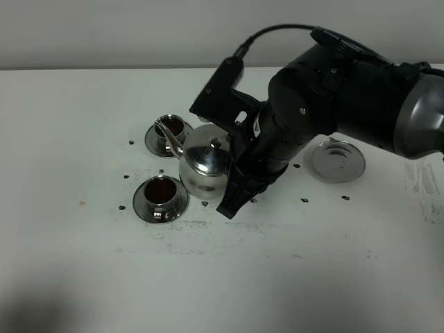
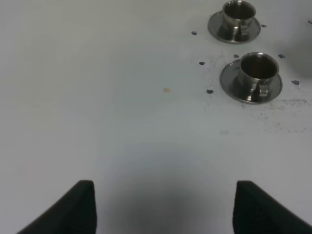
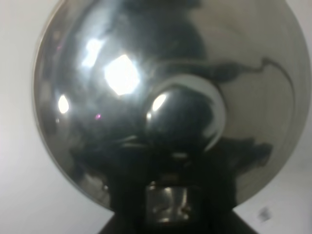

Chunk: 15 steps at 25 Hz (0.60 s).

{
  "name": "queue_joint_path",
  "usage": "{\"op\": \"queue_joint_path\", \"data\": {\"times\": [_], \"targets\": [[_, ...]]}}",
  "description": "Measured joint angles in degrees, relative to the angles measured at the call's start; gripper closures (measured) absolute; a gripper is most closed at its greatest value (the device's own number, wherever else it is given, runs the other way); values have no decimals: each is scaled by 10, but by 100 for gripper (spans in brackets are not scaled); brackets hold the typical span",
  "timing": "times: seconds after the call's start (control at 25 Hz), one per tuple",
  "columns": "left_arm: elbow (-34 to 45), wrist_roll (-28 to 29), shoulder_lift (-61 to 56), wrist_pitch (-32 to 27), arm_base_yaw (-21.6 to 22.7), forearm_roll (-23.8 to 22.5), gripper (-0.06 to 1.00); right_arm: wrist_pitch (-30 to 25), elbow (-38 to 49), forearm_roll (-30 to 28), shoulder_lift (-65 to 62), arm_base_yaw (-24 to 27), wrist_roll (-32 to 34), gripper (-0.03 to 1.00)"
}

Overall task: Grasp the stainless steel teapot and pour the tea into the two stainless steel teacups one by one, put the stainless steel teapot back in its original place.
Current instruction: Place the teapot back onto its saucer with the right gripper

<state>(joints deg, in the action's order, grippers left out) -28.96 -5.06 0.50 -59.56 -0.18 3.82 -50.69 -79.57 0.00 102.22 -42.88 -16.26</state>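
Exterior high view: shiny bell-shaped stainless steel teapot (image 1: pixel 203 165) tilted, spout over the far small steel teacup (image 1: pixel 173 127).
Cups: both beside the teapot; the near small steel teacup (image 1: pixel 161 190) holds dark reddish-brown tea (image 1: pixel 161 189).
Coaster: flat round steel coaster (image 1: pixel 338 160), well apart from the teapot.
Right gripper (image 1: pixel 236 182): at the handle; fingers' hold cannot be told.
Left gripper (image 2: pixel 163 209): fingers spread, empty.
Handling: likely rigid, slick, sloshing; take the loop handle.
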Motion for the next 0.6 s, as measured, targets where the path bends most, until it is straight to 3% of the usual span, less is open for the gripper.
{"op": "queue_joint_path", "data": {"times": [0.16,0.6], "targets": [[0,0,0,0,0,0,37,15,35,0,7,-1,51,77],[0,0,0,0,0,0,37,48,43,-28,80,-18,60,77]]}}
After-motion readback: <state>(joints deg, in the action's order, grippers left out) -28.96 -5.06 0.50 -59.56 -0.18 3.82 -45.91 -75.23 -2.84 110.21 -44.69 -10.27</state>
